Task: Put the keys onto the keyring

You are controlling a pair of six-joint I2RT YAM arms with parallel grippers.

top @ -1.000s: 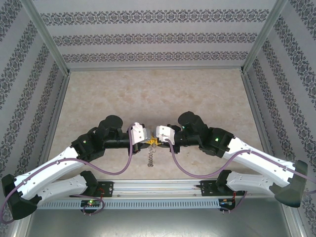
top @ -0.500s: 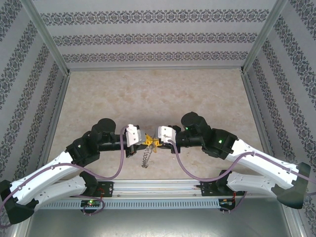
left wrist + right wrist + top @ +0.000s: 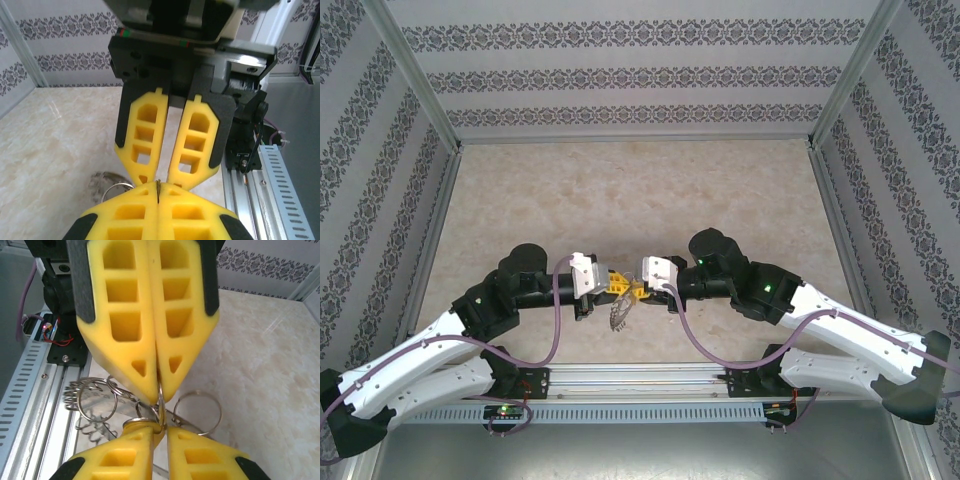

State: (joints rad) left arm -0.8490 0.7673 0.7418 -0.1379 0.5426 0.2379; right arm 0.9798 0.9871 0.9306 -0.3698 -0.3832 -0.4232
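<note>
Presently both grippers meet tip to tip just beyond the middle of the rail (image 3: pixel 640 378), high over the table (image 3: pixel 640 190). The left gripper (image 3: pixel 617 284) is clamped tight, its yellow fingers pressed flat together on one thin wire loop (image 3: pixel 160 399) of the keyring (image 3: pixel 619 313). The rest of the keyring hangs beneath that pinch, nearer the rail than either wrist. Whether its lowest loops rest on the table I cannot tell. The right gripper (image 3: pixel 634 290) faces it from over the rail's right half with its jaws parted a little, and the pinched wire runs down into that gap. Whether the pads bear on the wire is not clear. The key is too small for me to tell from the yellow fingers.

Risks noted:
- **Loss of grip:** The whole keyring depends on a single edge-on pinch of springy wire. A slight twist from either arm could let it slide out and drop toward the rail.
- **Dropped key:** With the right jaws slack, a key sitting between them may fall free unthreaded.
- **Snagging:** Neighbouring loops (image 3: pixel 198 392) crowd the fingertips and could catch on withdrawal, dragging the ring askew.
- **Collision:** The fingertips nearly touch, so a small misjudged advance would knock them together.
</note>
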